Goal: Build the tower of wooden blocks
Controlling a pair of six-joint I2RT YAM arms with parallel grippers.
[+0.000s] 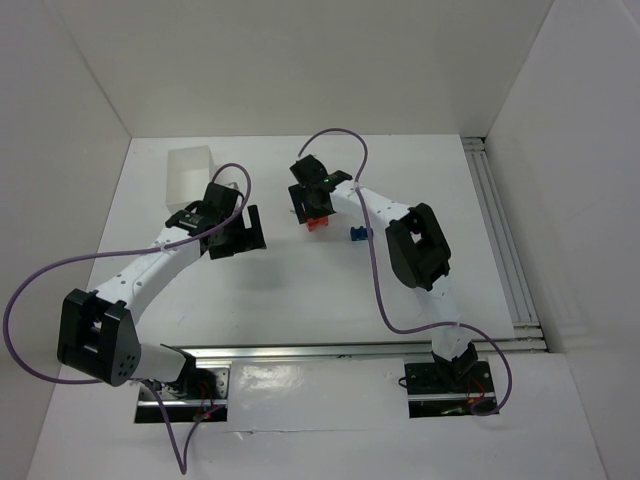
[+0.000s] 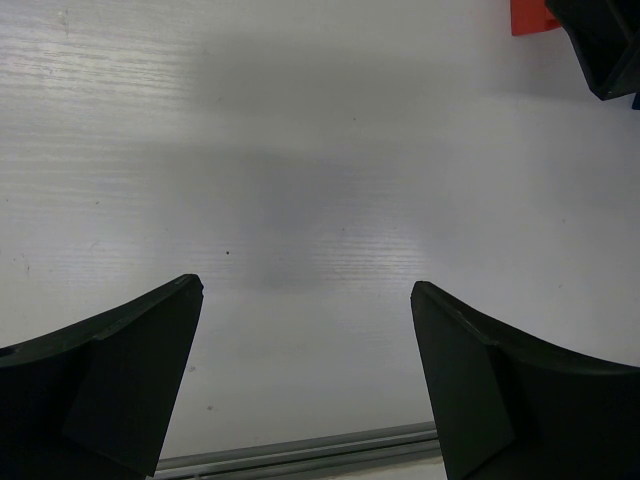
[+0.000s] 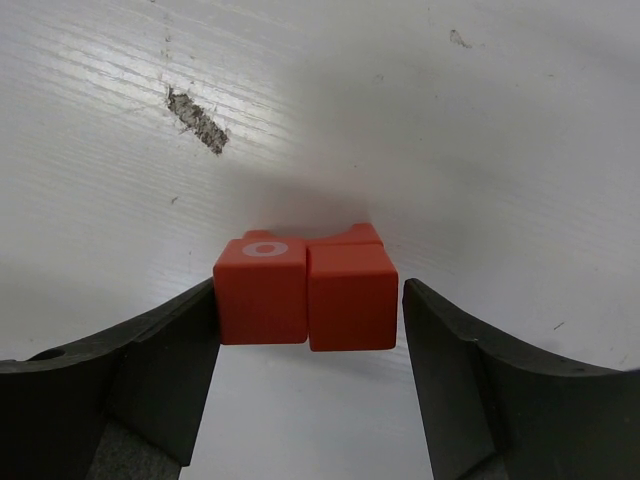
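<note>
Two red-orange blocks sit side by side on the table, the left block [image 3: 261, 288] with a white ring on top and the right block [image 3: 351, 294] plain. A notched red-orange piece [image 3: 360, 234] shows behind them. My right gripper [image 3: 310, 290] is open around the pair: the left finger touches the left block, and a small gap stays at the right finger. In the top view the red-orange blocks [image 1: 318, 224] lie under my right gripper [image 1: 314, 207], and the blue block [image 1: 358, 234] lies just to their right. My left gripper [image 1: 243, 235] is open and empty over bare table [image 2: 306, 288].
A white rectangular box [image 1: 190, 176] stands at the back left, behind the left gripper. A red block corner [image 2: 528, 16] and the right gripper's dark body [image 2: 600, 40] show at the top right of the left wrist view. A rail [image 1: 505, 235] runs along the right side.
</note>
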